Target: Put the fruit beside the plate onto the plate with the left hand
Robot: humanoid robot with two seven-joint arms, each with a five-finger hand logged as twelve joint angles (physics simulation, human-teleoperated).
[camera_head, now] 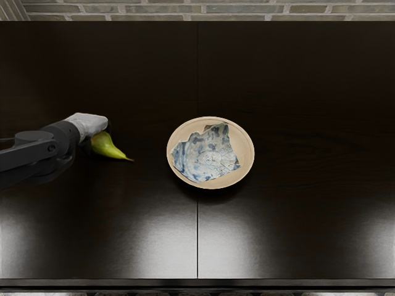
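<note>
Left hand (86, 125) at broad end of green fruit (108, 147) — grasping or not, cannot tell. Best to seat the grip on the wide body, lift clear, carry right over plate (245, 151) rim.

The counter (296, 234) has a dark, glossy, reflective finish. The plate (244, 145) looks like smooth cream ceramic. The fruit (105, 147) has smooth skin.
</note>
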